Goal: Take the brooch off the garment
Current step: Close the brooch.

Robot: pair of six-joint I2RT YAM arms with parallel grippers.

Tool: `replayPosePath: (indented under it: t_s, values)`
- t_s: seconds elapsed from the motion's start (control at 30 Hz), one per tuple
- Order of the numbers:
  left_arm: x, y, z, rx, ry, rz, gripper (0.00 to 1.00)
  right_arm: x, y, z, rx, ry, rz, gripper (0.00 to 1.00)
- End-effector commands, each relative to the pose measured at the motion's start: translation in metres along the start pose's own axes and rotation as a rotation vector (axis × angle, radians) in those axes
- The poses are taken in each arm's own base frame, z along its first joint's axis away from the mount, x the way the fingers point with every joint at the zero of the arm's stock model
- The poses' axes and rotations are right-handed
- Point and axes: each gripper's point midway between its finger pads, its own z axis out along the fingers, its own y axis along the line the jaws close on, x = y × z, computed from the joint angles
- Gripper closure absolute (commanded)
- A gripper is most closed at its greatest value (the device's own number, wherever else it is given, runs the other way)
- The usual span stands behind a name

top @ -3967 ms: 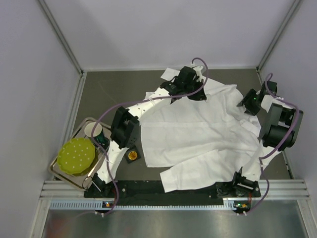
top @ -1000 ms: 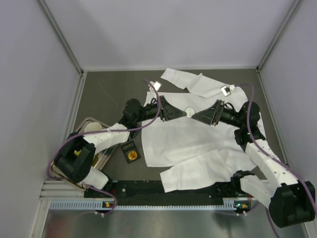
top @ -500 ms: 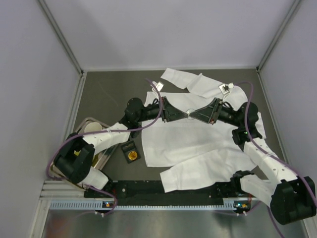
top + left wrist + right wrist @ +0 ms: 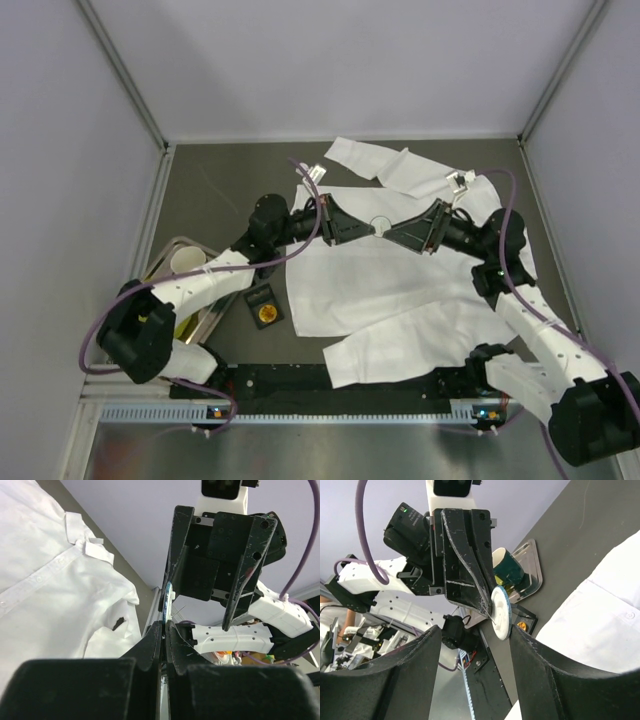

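A left gripper (image 4: 489, 608) pinches the brooch (image 4: 501, 612) above the upper middle of the garment (image 4: 400, 285). The fingers are pressed tight on the edge of a flat round disc, white on its face with a thin bluish rim. Seen edge-on from the left wrist, the disc is a mere sliver and no cloth touches it.

Facing it from the shirt's right side, the right gripper (image 4: 392, 235) stands just short of the brooch. Its scuffed black jaws are partly open with the disc right at their tips.

The shirt is thin, white and creased, and it lies spread on a dark matte table (image 4: 220, 190). A buttoned front strip and a small folded tab at the collar show in the left wrist view. One sleeve is folded along the shirt's near hem and the other is thrown out beyond its far edge.

Left of the shirt, just off its lower corner, lies a small black square pad (image 4: 265, 305) with an orange-yellow dot. Farther left sits a shiny metal tray (image 4: 165, 250) holding a cup (image 4: 187, 262), which is pale inside and dark green outside. Purple cables loop along both white perforated arms. The left arm crosses between the tray and the shirt and hides part of the tray.
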Motion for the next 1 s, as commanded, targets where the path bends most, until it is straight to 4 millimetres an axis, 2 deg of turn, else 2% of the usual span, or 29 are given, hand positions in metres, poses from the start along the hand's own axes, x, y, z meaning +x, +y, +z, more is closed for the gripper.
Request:
replayPosePath:
  t_s: [0.0, 0.3, 0.4, 0.43, 0.6, 0.73, 0.97]
  values:
    - [-0.023, -0.018, -0.002, -0.02, -0.067, 0.098, 1.0, -0.006, 0.008, 0.005, -0.014, -0.035, -0.067, 0.43]
    - [-0.029, -0.019, -0.005, -0.06, -0.083, 0.128, 1.0, -0.008, 0.002, 0.023, 0.024, -0.081, -0.099, 0.48]
    - [-0.029, -0.019, -0.006, -0.061, -0.082, 0.125, 1.0, -0.009, 0.001, 0.027, 0.024, -0.089, -0.097, 0.53]
    - [-0.028, -0.017, -0.006, -0.065, -0.081, 0.124, 1.0, -0.009, 0.001, 0.027, 0.022, -0.093, -0.1, 0.57]
    - [-0.029, -0.018, -0.007, -0.07, -0.082, 0.135, 1.0, -0.009, -0.001, 0.027, 0.035, -0.106, -0.103, 0.6]
    - [-0.028, -0.02, -0.007, -0.065, -0.082, 0.136, 1.0, -0.008, -0.003, 0.028, 0.039, -0.104, -0.09, 0.67]
    - [-0.029, -0.021, -0.008, -0.064, -0.084, 0.144, 1.0, -0.009, -0.006, 0.028, 0.046, -0.118, -0.073, 0.69]
